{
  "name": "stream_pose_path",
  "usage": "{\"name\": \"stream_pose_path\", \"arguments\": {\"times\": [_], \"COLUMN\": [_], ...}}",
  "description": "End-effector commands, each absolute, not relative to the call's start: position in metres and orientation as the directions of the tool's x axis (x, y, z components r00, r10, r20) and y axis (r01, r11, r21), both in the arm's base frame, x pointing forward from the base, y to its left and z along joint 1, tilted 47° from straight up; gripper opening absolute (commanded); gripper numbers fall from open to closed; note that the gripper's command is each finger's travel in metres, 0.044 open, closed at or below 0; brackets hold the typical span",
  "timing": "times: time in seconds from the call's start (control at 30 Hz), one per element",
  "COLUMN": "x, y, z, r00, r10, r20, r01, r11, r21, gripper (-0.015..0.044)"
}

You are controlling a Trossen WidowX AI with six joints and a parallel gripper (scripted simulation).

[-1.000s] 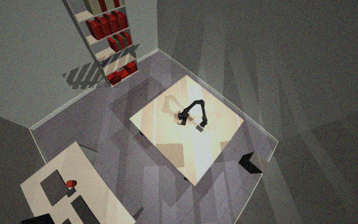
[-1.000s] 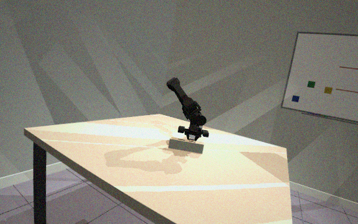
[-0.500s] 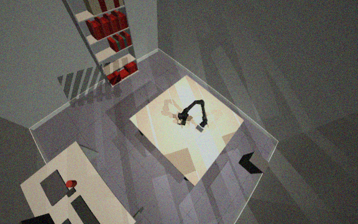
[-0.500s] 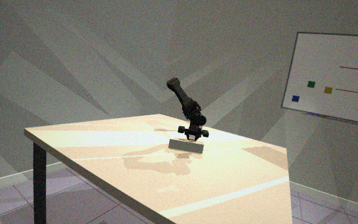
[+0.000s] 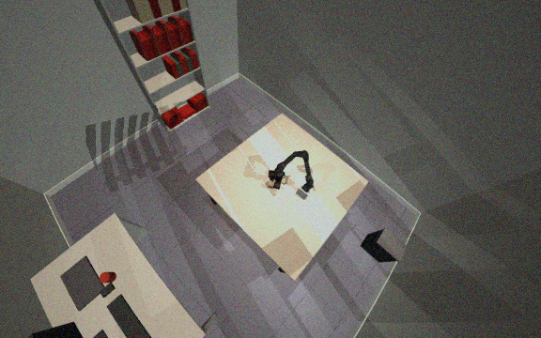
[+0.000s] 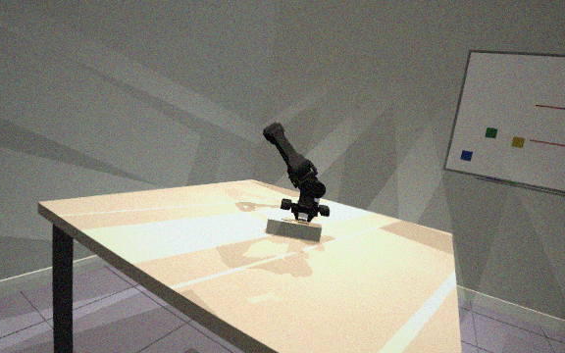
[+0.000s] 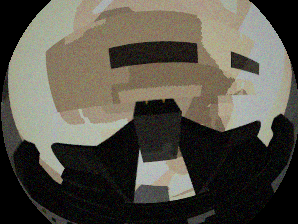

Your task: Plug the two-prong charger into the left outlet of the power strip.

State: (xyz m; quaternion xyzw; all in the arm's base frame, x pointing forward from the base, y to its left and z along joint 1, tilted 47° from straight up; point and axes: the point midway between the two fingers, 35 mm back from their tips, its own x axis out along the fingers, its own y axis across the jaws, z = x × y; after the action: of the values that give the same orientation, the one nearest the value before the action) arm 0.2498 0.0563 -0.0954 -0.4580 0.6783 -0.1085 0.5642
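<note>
My gripper (image 5: pixel 304 189) (image 6: pixel 304 219) (image 7: pixel 154 119) points down and is shut on the charger (image 7: pixel 159 137), a dark block held between the two fingers. Only short gold bits of its two prongs (image 7: pixel 155 101) show at the block's far edge in the wrist view. The power strip (image 5: pixel 301 194) (image 6: pixel 289 230) is a grey box on the table, directly below my gripper. The charger's prong end is at or very close to the strip's top. How far the prongs reach into the strip is hidden, and I cannot make out the outlet slots.
The table (image 5: pixel 247 202) (image 6: pixel 371 294) carries the arm and the strip, with patchy light and shadows across it. In the wrist view a long dark band (image 7: pixel 153 54) and a shorter dark band (image 7: pixel 245 63) lie beyond the charger. A bookshelf and a second desk stand apart.
</note>
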Motion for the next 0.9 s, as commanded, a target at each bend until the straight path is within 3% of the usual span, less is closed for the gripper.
{"name": "stream_pose_path", "arguments": {"times": [0.0,0.87], "x": [0.2524,0.2563], "y": [0.0578,0.0597], "z": [-0.0951,-0.0965], "r00": [0.058,0.059], "r10": [-0.742,-0.742], "r20": [-0.668,-0.668], "r01": [-0.498,-0.498], "r11": [0.558,0.558], "r21": [-0.664,-0.664], "gripper": [0.0,0.0]}}
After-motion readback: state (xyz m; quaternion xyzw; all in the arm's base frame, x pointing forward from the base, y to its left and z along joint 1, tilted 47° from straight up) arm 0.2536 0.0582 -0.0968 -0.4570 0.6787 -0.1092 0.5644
